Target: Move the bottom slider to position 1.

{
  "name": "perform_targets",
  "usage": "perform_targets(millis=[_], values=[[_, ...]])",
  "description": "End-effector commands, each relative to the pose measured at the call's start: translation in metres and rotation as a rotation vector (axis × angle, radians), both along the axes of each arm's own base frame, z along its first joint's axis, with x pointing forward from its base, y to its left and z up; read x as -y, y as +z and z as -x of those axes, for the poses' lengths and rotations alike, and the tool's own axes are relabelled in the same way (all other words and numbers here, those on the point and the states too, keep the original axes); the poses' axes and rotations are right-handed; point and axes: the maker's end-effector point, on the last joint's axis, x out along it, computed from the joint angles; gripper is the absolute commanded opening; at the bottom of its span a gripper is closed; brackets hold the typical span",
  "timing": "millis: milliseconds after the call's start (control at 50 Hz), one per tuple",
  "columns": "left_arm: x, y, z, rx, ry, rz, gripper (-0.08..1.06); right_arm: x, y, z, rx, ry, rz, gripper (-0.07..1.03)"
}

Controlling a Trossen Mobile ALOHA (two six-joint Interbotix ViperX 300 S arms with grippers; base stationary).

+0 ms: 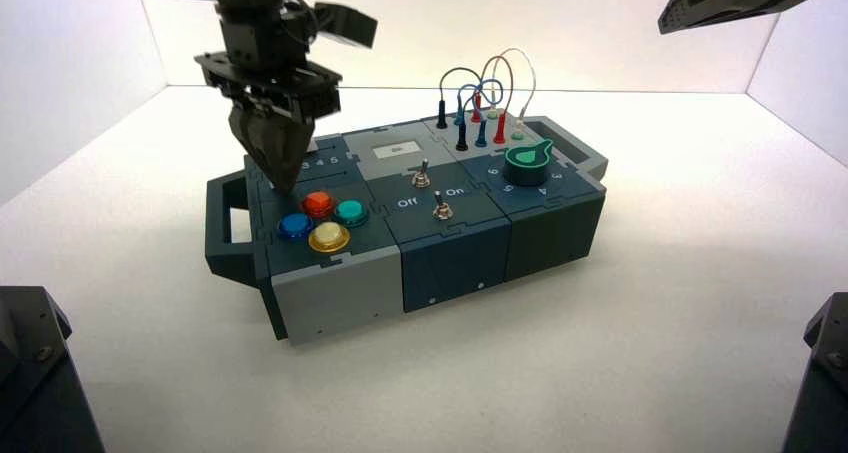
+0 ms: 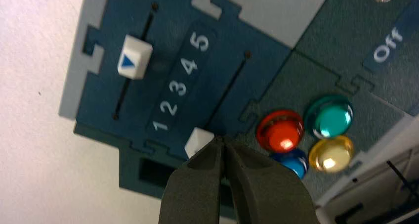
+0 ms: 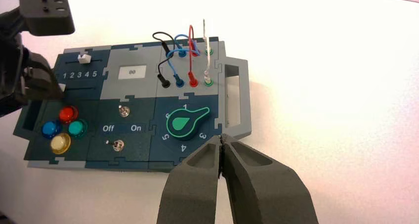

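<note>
The bottom slider (image 2: 198, 142), a small plain white knob, sits at the end of its dark slot (image 2: 230, 85), level with the printed digit 1 (image 2: 159, 126) of the row 1 2 3 4 5. My left gripper (image 2: 222, 141) is shut and empty, with its tips right beside the knob on the side facing the coloured buttons. In the high view my left gripper (image 1: 283, 178) points down onto the box's left panel and hides the knob. My right gripper (image 3: 222, 139) is shut and empty, held high off the box's right end (image 1: 700, 3).
The twin slider (image 2: 134, 56), with a blue triangle on it, stands between digits 3 and 4. Red (image 2: 280, 130), teal (image 2: 329, 116), yellow (image 2: 331, 153) and blue (image 2: 291, 160) buttons lie close by. Two toggle switches (image 1: 422, 176), a green dial (image 1: 528, 160) and plugged wires (image 1: 485, 93) lie further right.
</note>
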Motion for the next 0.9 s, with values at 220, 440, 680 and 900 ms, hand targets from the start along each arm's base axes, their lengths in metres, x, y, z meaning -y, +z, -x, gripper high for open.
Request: perform_targets(millis=[220, 440, 680, 900], values=[[-0.007, 0.069, 0.017, 0.119, 0.017, 0.087, -0.03, -0.004, 0.018, -0.005, 0.044, 0.005, -0.022, -0.02], [-0.022, 0.067, 0.039, 0.107, 0.061, 0.078, -0.03, -0.004, 0.019, -0.005, 0.046, 0.004, -0.028, -0.02], [-0.031, 0.068, 0.049, 0.123, 0.091, 0.085, -0.03, -0.004, 0.019, -0.004, 0.039, 0.004, -0.028, -0.02], [-0.038, 0.076, 0.046, 0.154, 0.113, 0.092, -0.03, -0.004, 0.019, -0.004, 0.039, 0.005, -0.027, -0.02]])
